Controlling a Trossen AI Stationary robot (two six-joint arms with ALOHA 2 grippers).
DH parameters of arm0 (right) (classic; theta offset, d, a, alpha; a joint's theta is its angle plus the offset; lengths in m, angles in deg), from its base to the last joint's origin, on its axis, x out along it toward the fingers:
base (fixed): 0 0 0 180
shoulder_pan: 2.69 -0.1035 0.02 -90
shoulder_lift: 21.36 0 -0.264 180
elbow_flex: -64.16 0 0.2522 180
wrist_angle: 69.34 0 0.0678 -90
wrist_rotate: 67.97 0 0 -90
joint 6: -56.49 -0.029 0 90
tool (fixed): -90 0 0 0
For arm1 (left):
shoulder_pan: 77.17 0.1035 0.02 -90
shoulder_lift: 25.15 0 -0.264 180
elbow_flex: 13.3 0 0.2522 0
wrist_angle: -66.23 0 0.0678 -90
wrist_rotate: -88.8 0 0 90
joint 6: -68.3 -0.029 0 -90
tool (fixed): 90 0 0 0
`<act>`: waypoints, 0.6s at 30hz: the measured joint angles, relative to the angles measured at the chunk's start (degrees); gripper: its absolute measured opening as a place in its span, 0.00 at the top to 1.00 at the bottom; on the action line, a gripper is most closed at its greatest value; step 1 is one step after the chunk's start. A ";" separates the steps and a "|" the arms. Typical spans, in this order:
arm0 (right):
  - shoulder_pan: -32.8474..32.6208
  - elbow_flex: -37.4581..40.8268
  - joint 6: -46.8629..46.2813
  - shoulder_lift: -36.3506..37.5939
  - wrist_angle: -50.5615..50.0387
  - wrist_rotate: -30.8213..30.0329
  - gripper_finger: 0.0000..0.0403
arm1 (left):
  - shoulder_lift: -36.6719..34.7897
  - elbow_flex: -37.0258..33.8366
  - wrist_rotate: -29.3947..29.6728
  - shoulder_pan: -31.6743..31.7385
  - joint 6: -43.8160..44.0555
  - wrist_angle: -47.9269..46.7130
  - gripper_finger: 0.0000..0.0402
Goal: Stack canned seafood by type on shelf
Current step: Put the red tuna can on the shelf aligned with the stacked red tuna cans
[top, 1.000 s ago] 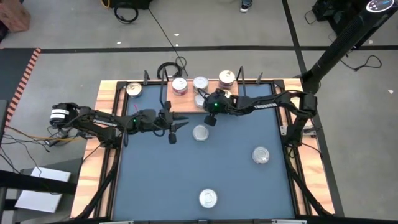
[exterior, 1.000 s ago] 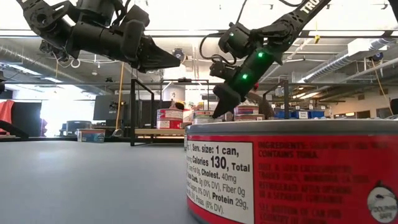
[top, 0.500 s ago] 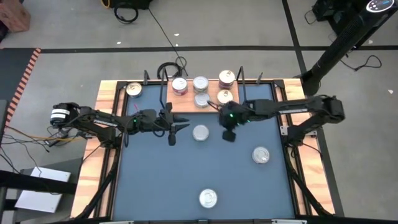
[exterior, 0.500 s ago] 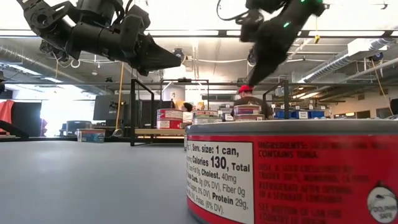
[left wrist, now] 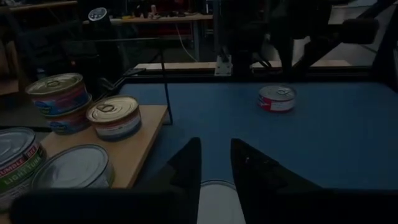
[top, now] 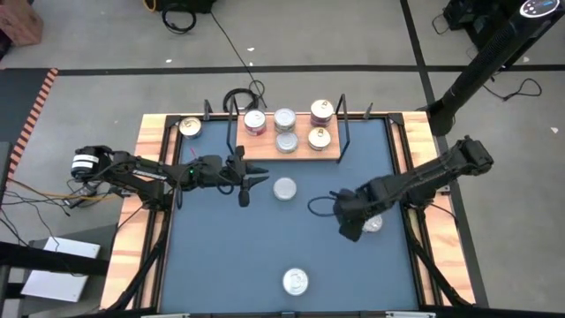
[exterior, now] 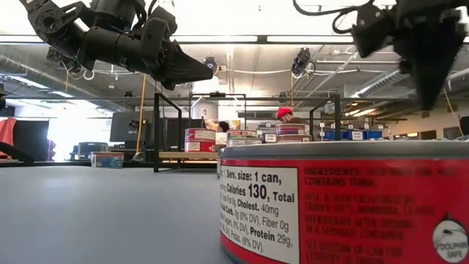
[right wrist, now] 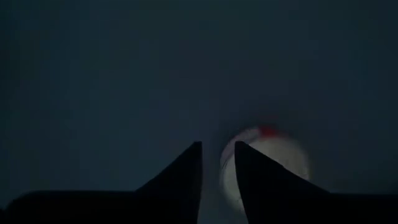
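The shelf point(top: 263, 147) stands at the table's far edge with several cans on it, among them a gold-lidded one point(top: 318, 137) and a stack of two point(left wrist: 60, 99). Loose cans rest on the blue table: one at the middle point(top: 284, 188), one at the right point(top: 374, 223), one near the front edge point(top: 296, 282), which fills the low view point(exterior: 344, 205). My left gripper point(top: 254, 181) hovers open, level, beside the middle can. My right gripper point(top: 353, 226) points down, open, just above and beside the right can point(right wrist: 267, 163). Neither holds anything.
Another can point(top: 190, 128) sits on the blue table left of the shelf. Black wire uprights point(top: 341, 132) stand at the shelf's ends. Bare blue table lies at the near left point(top: 221, 256). People show far behind the table in the low view.
My right gripper has left the shelf and swung toward the table's right and near side, rising a little and tipping to point straight down over the right can. My left arm and the cans have kept still.
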 joint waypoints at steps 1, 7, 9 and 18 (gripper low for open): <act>-1.08 0.00 -4.98 -0.36 -0.77 0.13 0.74 | 0.00 0.00 -0.05 0.00 0.04 -0.16 0.78; -3.49 0.02 -23.89 -3.87 -3.03 -0.92 0.70 | 0.00 0.00 -0.23 0.00 0.08 -0.25 0.78; -3.47 0.02 -25.04 -5.45 -3.17 -0.93 0.70 | 0.00 0.00 -0.24 0.00 0.10 -0.33 0.78; -1.03 0.02 -27.27 -12.28 -3.64 0.77 0.70 | 0.00 0.00 -0.36 0.00 0.01 -4.01 0.78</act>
